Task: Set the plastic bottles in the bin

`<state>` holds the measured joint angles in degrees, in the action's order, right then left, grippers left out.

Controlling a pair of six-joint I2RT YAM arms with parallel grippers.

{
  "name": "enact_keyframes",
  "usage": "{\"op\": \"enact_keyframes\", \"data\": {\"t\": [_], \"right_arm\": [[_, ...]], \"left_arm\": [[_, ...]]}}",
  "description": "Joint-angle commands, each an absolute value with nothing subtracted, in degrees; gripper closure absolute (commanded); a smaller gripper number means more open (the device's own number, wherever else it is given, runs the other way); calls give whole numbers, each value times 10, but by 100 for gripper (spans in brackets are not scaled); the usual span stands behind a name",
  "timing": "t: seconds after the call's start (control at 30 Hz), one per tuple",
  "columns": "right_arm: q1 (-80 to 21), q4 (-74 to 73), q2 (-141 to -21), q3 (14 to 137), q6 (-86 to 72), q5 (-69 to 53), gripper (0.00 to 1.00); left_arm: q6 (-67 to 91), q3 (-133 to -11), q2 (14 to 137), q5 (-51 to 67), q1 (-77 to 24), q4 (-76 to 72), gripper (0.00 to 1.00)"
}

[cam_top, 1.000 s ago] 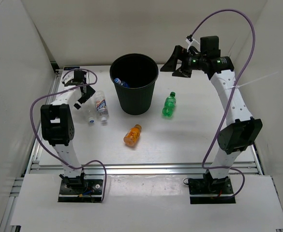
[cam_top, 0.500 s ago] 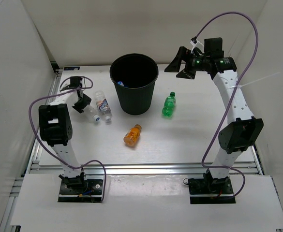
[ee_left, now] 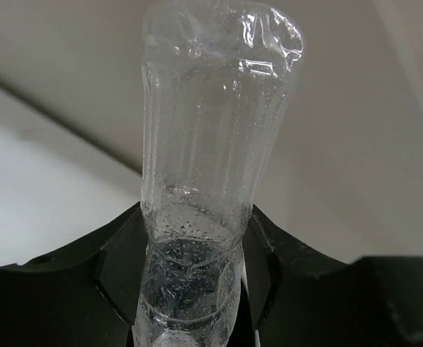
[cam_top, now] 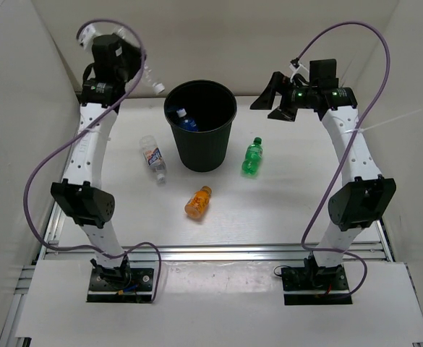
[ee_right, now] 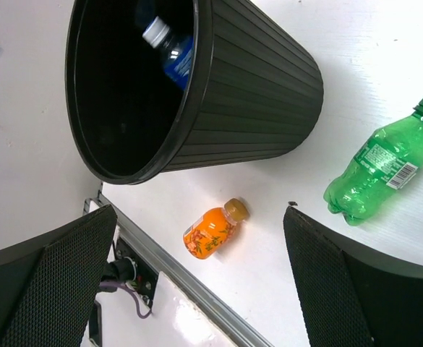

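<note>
White table point(cam_top: 283, 210): enclosed by plain white walls.
Bin point(cam_top: 200, 155): upright at rear centre; blue-labelled bottle point(ee_right: 171, 50) inside.
Left gripper point(cam_top: 133, 70): high at 10 o'clock of bin, clamped on clear bottle point(ee_left: 211, 144).
Right gripper point(cam_top: 273, 97): high at 2 o'clock of bin, fingers spread wide.
Green bottle point(cam_top: 252, 157): lying at 3 o'clock of bin.
Labelled clear bottle point(cam_top: 152, 157): lying at 9 o'clock.
Orange bottle point(cam_top: 198, 202): lying at 6 o'clock.

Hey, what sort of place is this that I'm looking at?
Most likely a robotics lab test cell: a left arm and right arm mounted by an aluminium rail at a white table, plain white panels walling it in, and a black bin, a green bottle and an orange bottle as props.
</note>
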<state>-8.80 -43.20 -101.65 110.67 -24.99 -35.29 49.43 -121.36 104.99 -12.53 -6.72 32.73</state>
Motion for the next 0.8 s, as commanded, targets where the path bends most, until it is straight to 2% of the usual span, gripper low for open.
{"op": "enact_keyframes", "data": {"t": [0.0, 0.13, 0.2, 0.27, 0.3, 0.33, 0.37, 0.57, 0.77], "right_arm": [[-89, -424, -983, 1099, -252, -346, 0], [-89, -429, -964, 1079, -252, -339, 0], [-89, -429, -964, 1071, -252, -332, 0], [-89, -434, -958, 1063, -252, -324, 0], [-89, -434, -958, 1057, -252, -319, 0], [-89, -441, -958, 1049, -258, -302, 0], [-89, -452, -958, 1049, -258, -291, 0], [-89, -469, -1003, 987, -291, -233, 0], [-89, -469, -1112, 1004, -285, -212, 0]], "left_arm": [[456, -1273, 1067, -118, -135, 339, 51], [404, -1331, 1126, -101, -197, 339, 50], [395, -1364, 1147, -77, -226, 339, 44], [362, -1364, 1160, -76, -255, 339, 32], [352, -1354, 1160, -94, -261, 339, 23], [340, -1328, 1144, -100, -261, 339, 8], [324, -1312, 1133, -108, -261, 339, 0], [319, -1223, 1025, -146, -206, 345, 0], [324, -1075, 882, -175, -140, 364, 0]]}}
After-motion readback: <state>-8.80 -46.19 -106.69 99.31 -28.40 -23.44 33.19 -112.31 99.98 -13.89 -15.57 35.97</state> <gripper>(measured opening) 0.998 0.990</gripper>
